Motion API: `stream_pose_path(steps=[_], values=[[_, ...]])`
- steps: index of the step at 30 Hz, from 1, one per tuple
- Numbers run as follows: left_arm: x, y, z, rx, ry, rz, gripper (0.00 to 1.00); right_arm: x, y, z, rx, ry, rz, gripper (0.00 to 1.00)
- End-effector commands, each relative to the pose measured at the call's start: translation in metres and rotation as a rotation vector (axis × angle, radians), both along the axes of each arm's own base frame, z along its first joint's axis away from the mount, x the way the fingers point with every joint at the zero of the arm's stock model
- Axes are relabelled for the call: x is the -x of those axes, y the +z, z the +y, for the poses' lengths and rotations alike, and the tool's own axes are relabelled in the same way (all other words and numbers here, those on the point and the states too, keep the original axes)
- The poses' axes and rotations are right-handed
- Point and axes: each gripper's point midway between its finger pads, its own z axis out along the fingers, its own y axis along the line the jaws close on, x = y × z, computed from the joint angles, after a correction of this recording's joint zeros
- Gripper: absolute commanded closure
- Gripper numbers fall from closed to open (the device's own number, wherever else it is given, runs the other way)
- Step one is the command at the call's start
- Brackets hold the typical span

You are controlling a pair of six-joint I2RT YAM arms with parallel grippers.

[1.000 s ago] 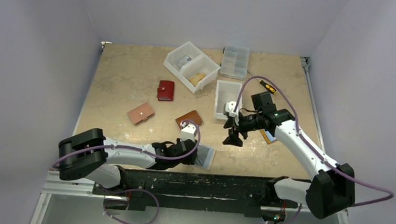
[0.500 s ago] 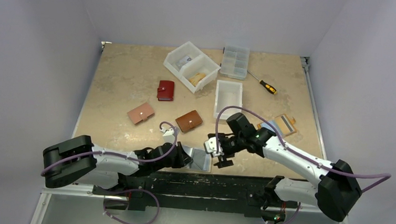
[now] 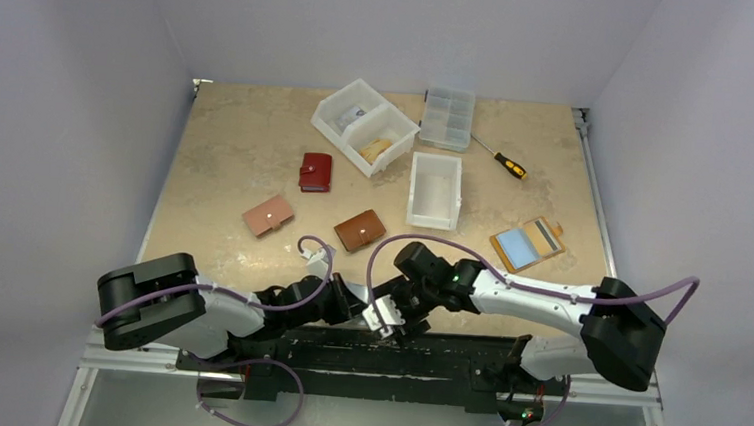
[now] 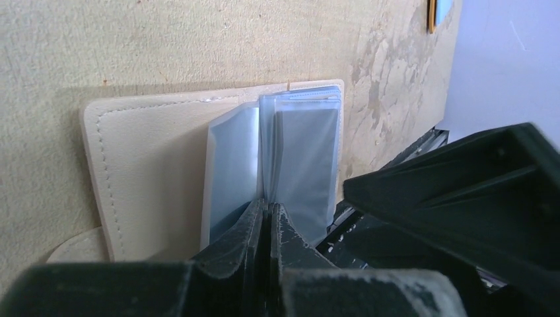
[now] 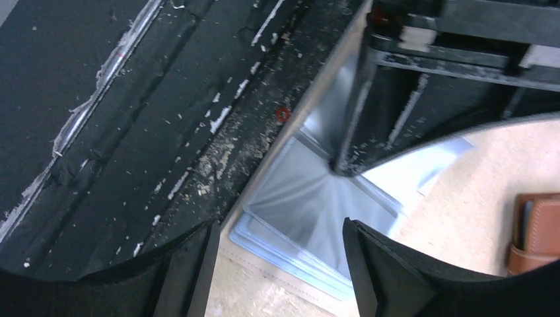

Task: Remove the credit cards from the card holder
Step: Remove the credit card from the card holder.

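While left fingers (image 4: pixel 254 231) pinch the card holder (image 4: pixel 152 165), right fingers (image 5: pixel 396 281) gape.

The open cream card holder cover (image 4: pixel 152 165) looks like matt, fine-grained leather with a stitched edge. Its clear soft plastic sleeves (image 4: pixel 304 152) are glossy and a little wrinkled. The beige tabletop (image 4: pixel 165 46) is rough and mottled. The black front rail (image 5: pixel 119 112) is matt and scratched, with white flecks.

Cream card holder (image 4: pixel 152 165) open flat at near edge — greyish credit card (image 4: pixel 305 165) inside clear sleeve (image 4: pixel 231 165).
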Motion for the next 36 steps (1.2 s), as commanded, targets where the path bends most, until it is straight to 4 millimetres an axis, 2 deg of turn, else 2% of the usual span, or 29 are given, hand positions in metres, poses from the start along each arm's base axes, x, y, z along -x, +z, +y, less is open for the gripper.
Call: stream_pose_path(steps=[1, 6, 14, 20, 29, 36], values=[[-0.003, 0.011, -0.002, 0.079, 0.034, 0.009, 1.00, -0.002, -0.010, 0.003, 0.038, 0.010, -0.073, 0.24], [-0.005, 0.012, 0.001, 0.093, 0.052, 0.014, 1.00, 0.001, -0.019, 0.003, 0.072, 0.016, -0.095, 0.24], [-0.005, 0.017, -0.004, 0.123, 0.048, 0.020, 1.00, -0.006, -0.020, 0.014, 0.073, -0.033, -0.147, 0.29], [-0.004, 0.018, -0.008, 0.146, 0.039, 0.027, 1.00, -0.013, -0.013, 0.019, 0.056, -0.085, -0.171, 0.35], [-0.005, 0.009, -0.003, 0.107, 0.050, 0.031, 1.00, -0.017, -0.001, 0.024, 0.033, -0.117, -0.173, 0.44], [-0.005, 0.004, -0.003, 0.065, 0.041, 0.025, 1.00, -0.016, 0.007, 0.024, 0.021, -0.119, -0.153, 0.45]])
